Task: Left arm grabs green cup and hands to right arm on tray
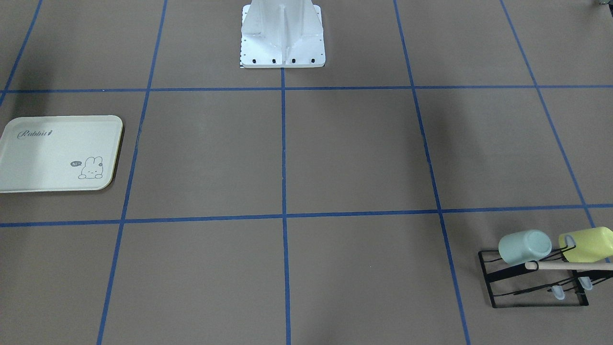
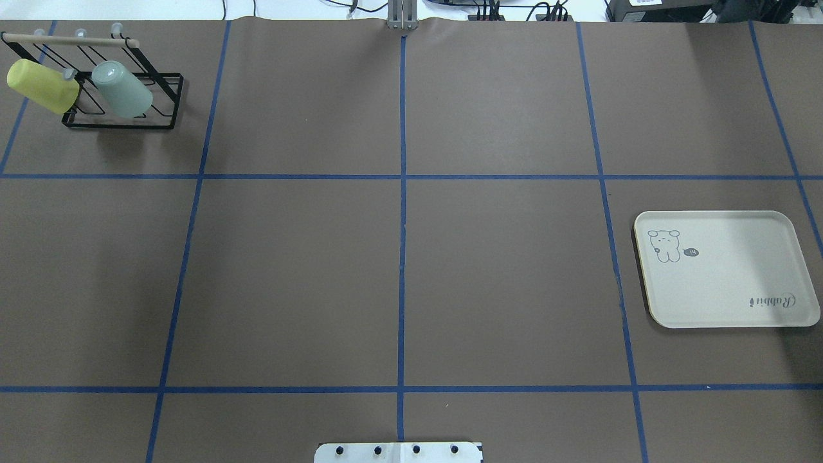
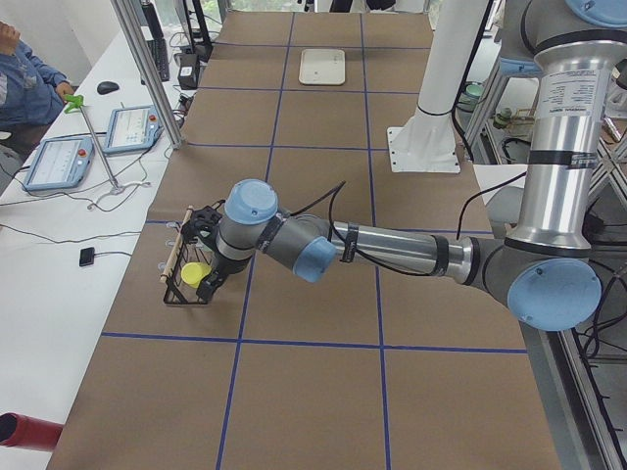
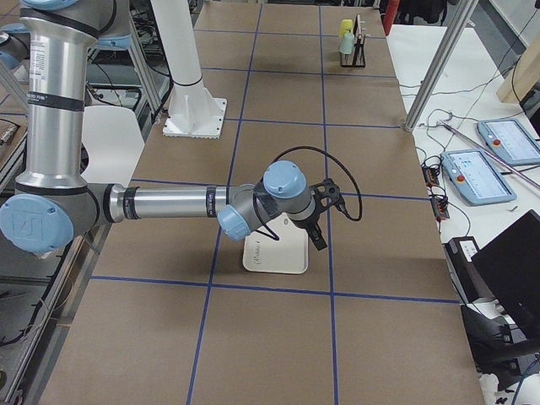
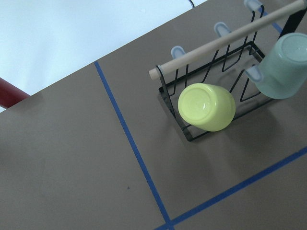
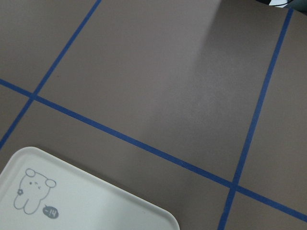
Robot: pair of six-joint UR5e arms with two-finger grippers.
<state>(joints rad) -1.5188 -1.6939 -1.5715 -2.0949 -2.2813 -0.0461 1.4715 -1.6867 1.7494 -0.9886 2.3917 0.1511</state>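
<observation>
Overhead exterior: green cup (image 2: 122,90) on rack (image 2: 71,40); left tool (image 3: 208,282), right tool (image 4: 316,238) state unclear.

A black wire rack (image 1: 512,273) with a wooden bar (image 5: 225,39) stands on the brown table (image 2: 289,276), near the left gripper (image 3: 210,282). A yellow-green cup (image 5: 206,107) hangs tilted on one prong, its bottom turned toward that gripper. Blue tape lines (image 2: 402,257) grid the table. Beyond the rack from the gripper, two teach pendants (image 3: 59,162) lie on a white side table (image 3: 49,284).
</observation>
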